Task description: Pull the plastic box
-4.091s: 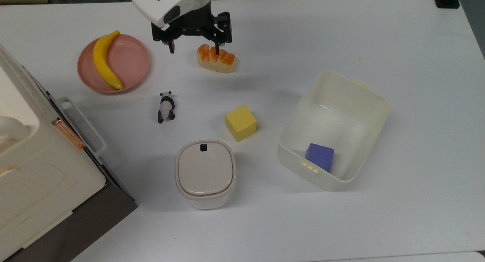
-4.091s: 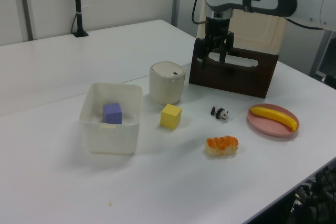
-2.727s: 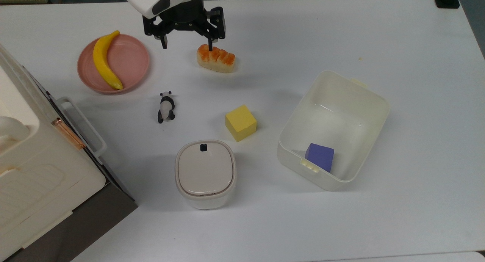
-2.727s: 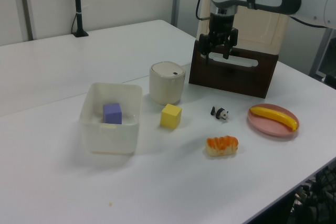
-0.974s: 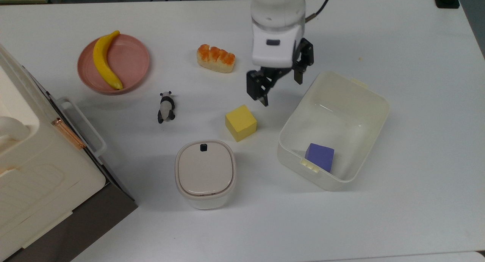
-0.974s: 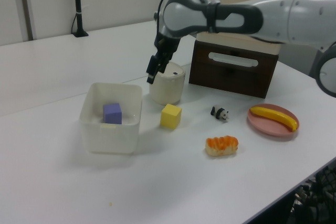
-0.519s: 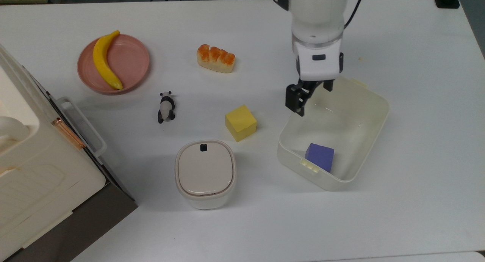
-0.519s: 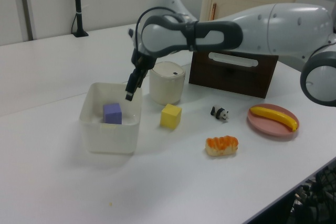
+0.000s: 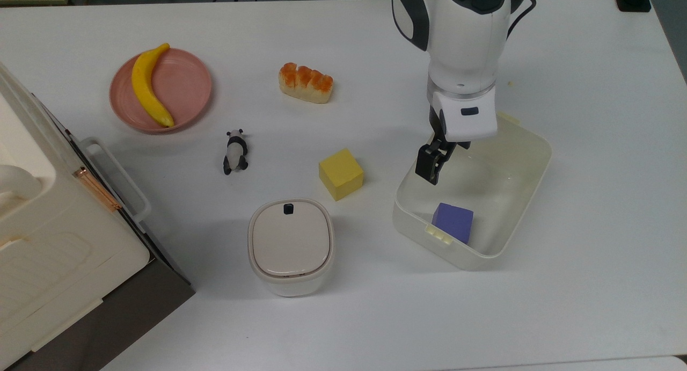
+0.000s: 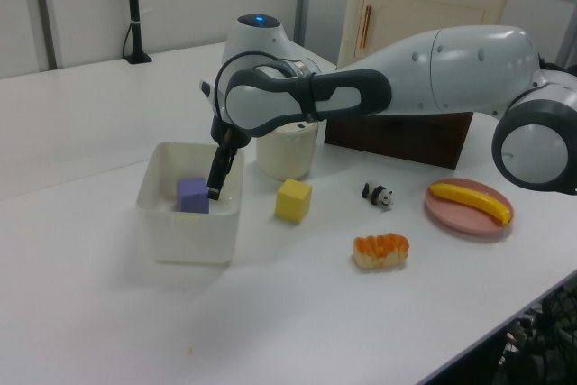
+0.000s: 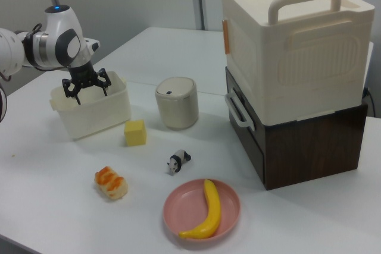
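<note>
While its black fingers stand spread apart, as the right view shows, the gripper (image 11: 87, 90) hangs over the plastic box (image 9: 523, 194), with one fingertip (image 9: 431, 172) dipped inside the box near the wall on the top view's left. Nothing is pinched between the fingers. A smooth white wrist housing rises above them toward the glossy rounded arm.

This box is a cream, translucent rectangular tub with rounded corners, a thick rim and a small latch tab on its near wall; it sits on the table (image 9: 590, 279) toward the top view's right. Inside, against the wall by the tab, rests a purple cube (image 9: 453, 222) with a matte, foam-like face.

Just beside the box, on the top view's left, stands a yellow cube (image 9: 341, 174) of similar dull texture. Near it is a rounded white container (image 9: 291, 247) with a beige lid and a black button. Farther off lie a small panda figure (image 9: 235, 152), a ridged orange-topped bread piece (image 9: 305, 82), and a yellow banana (image 9: 146, 86) on a round pink plate (image 9: 188, 86). A big ribbed white case (image 11: 294, 46) sits on a dark brown block.
</note>
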You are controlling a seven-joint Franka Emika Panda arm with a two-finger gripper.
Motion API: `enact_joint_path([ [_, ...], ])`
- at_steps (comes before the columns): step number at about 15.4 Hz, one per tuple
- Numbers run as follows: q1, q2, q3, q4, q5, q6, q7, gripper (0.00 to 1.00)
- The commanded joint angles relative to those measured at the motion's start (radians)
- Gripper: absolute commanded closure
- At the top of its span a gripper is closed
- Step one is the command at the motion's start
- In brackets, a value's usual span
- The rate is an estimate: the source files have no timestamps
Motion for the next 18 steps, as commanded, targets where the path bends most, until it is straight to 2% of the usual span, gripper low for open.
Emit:
enact_joint_path([
  [1, 0.016, -0.019, -0.011, -0.036, -0.025, -0.032, -0.060, 0.00],
  [5, -0.006, -0.033, -0.028, -0.033, -0.026, -0.166, -0.127, 0.00],
  [7, -0.006, -0.044, -0.031, -0.037, -0.066, -0.221, -0.141, 0.00],
  [9, -0.009, -0.059, -0.034, -0.037, -0.077, -0.288, -0.150, 0.00],
  [14, -0.016, -0.084, -0.050, -0.033, -0.069, -0.312, -0.173, 0.00],
  [16, -0.019, -0.087, -0.050, -0.025, -0.045, -0.293, -0.140, 0.00],
  [18, -0.047, -0.130, -0.044, -0.030, -0.002, -0.253, -0.057, 0.00],
])
